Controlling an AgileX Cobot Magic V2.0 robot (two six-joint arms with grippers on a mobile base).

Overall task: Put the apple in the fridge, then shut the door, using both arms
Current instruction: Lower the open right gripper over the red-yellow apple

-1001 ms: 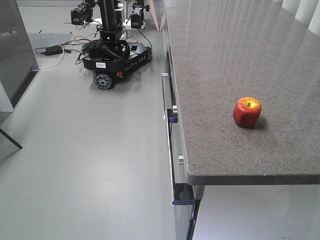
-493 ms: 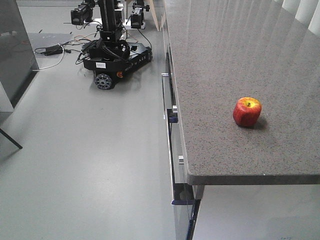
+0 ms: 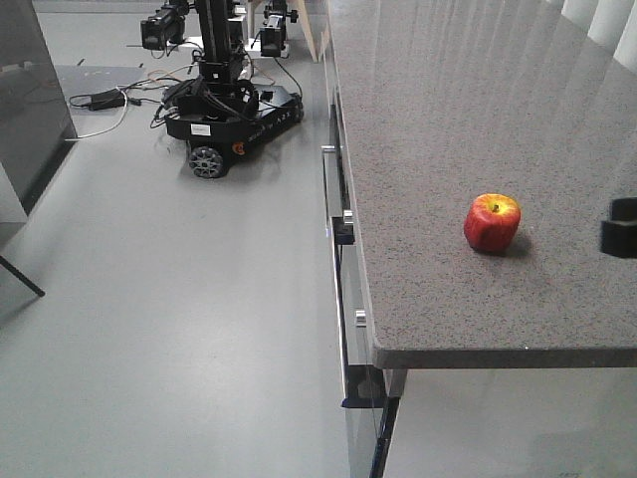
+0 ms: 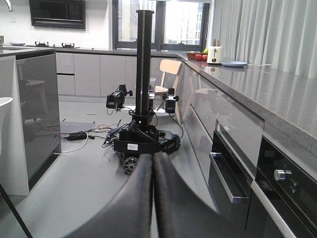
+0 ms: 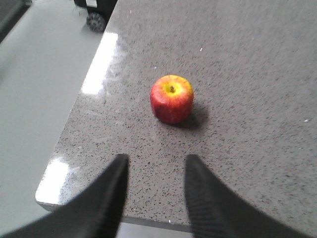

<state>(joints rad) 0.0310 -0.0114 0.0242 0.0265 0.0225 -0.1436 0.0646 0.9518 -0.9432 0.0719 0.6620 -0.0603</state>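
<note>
Apple (image 3: 492,222) sits stem dimple up on speckled grey countertop (image 3: 448,100), back from its edge; right gripper (image 5: 156,161) spread wide, empty, just short of it; left gripper (image 4: 152,157) pressed closed, empty; white sticker (image 3: 200,128) on wheeled base (image 3: 239,115) illegible.

speckled grey countertop (image 3: 448,110), white toaster (image 4: 214,54)

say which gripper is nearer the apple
Right. The right gripper hangs open just short of the apple; the left gripper, shut, points along the floor, no apple in view.
</note>
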